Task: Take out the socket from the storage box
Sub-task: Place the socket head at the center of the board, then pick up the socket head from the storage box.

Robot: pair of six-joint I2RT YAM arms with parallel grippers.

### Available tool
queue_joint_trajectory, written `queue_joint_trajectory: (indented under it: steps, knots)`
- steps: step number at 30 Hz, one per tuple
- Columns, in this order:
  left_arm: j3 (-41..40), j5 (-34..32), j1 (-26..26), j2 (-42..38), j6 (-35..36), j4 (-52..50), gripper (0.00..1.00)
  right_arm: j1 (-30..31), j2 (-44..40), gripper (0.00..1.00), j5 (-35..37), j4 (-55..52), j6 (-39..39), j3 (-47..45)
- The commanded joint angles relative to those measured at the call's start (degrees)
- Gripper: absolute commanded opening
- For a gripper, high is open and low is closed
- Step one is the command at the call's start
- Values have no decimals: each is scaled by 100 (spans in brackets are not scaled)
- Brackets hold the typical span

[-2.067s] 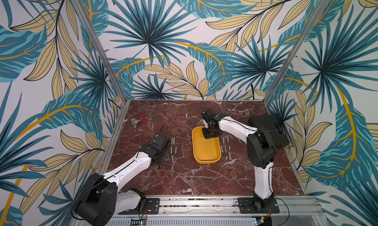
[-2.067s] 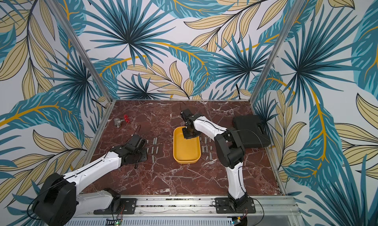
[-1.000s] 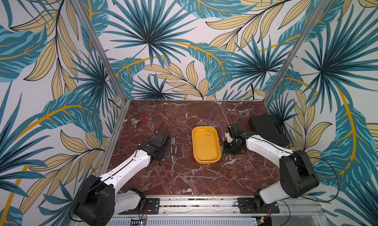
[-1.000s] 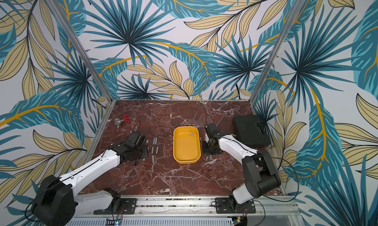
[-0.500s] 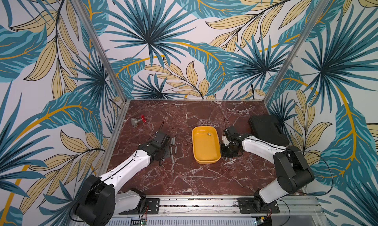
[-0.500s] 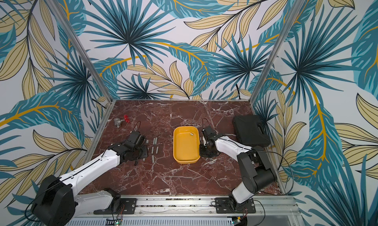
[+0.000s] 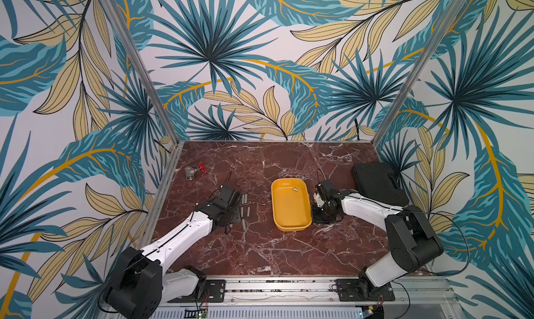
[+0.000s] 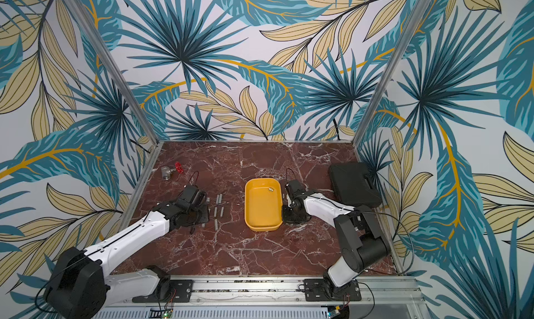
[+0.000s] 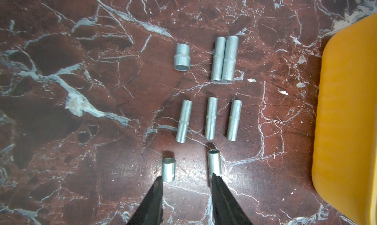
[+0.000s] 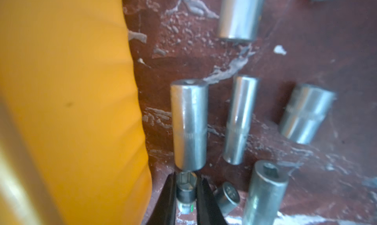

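The yellow storage box point(image 7: 290, 213) point(image 8: 261, 216) lies mid-table, and one small metal piece point(image 7: 295, 189) rests at its far end. My right gripper point(image 10: 186, 179) is low over the table just outside the box's right wall point(image 10: 71, 91). It is shut on a small dark socket point(image 10: 186, 188), whose end nearly touches a longer socket point(image 10: 189, 124) lying ahead. In both top views the right gripper point(image 7: 319, 215) point(image 8: 290, 215) sits by the box's near right corner. My left gripper point(image 9: 187, 177) is open and empty over the sockets left of the box.
Several silver sockets lie in rows left of the box point(image 9: 211, 118) point(image 7: 245, 205), and several more lie on its right point(image 10: 240, 120). A black hard case point(image 7: 378, 184) is at the right wall. A valve with a red handle point(image 7: 193, 171) sits at the far left.
The right arm has left the box's far end and come down along its right side to the table with the socket. The left arm has barely moved.
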Motion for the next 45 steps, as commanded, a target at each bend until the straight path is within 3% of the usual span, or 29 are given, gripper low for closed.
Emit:
queue_joint_trajectory:
  steps: [1,13,29,39,45]
  knots:
    - [149,13,13,-54,8,6,42,35,96,18,12,-13,67,-73]
    - [206,57,-1,-19,23,49,43,39,52,25,29,-83,58,-20]
    - [977,2,-392,464,138,65,43,36,-582,26,282,-742,-45,403]
    - [2280,126,-877,1294,472,90,43,8,-990,26,905,-1247,-184,549]
    - [3253,268,-1197,2237,680,123,43,-71,-1252,26,855,-1184,-125,550]
